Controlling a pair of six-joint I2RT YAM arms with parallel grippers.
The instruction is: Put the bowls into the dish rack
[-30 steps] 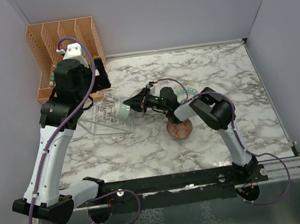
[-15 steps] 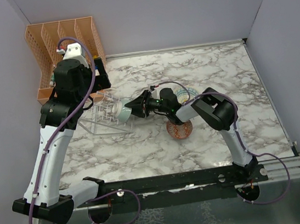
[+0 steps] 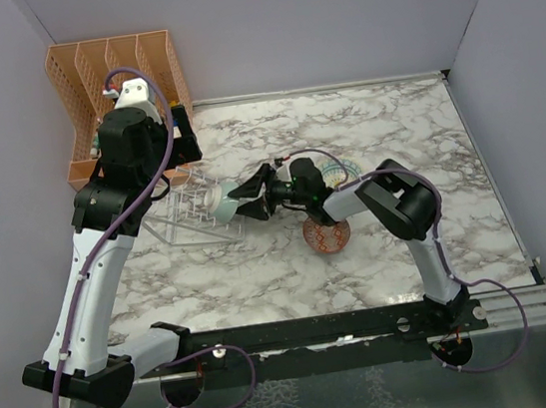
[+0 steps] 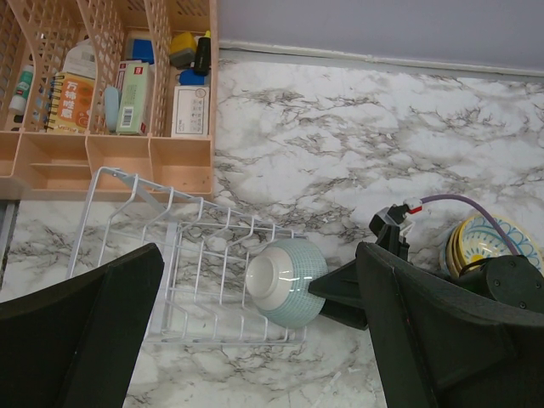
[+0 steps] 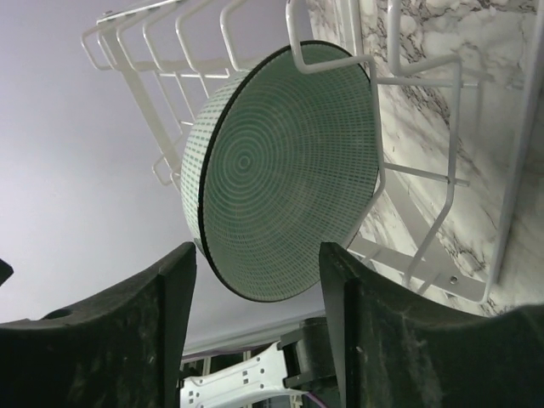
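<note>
1. Bowl in red pattern, the red bowl (image 3: 326,237): nearest the arm bases, on the marble table (image 3: 394,128), partly under the right arm and well apart from the rack.
2. Green bowl (image 3: 221,206): already loaded, standing on edge at the right end of the rack (image 3: 170,223), caught between upright prongs. Foot turned toward the left arm, mouth toward the right gripper.
3. Right gripper (image 3: 249,196): released, fingers spread wide and grasping nothing, low over the table at the rack's right end. Tips level with the green bowl's rim; touching or just clear, impossible to tell.
4. Stack (image 3: 341,169) of yellow, blue-rimmed bowls: on the table just behind the right wrist, right of the rack.
5. Left gripper (image 4: 259,255): released, fingers far apart, hanging high over the rack and looking down on it, grasping nothing.
6. Organiser (image 3: 116,84): orange and slotted, in the far left corner by the wall, just behind the rack. Small boxes and bottles packed in its compartments.
</note>
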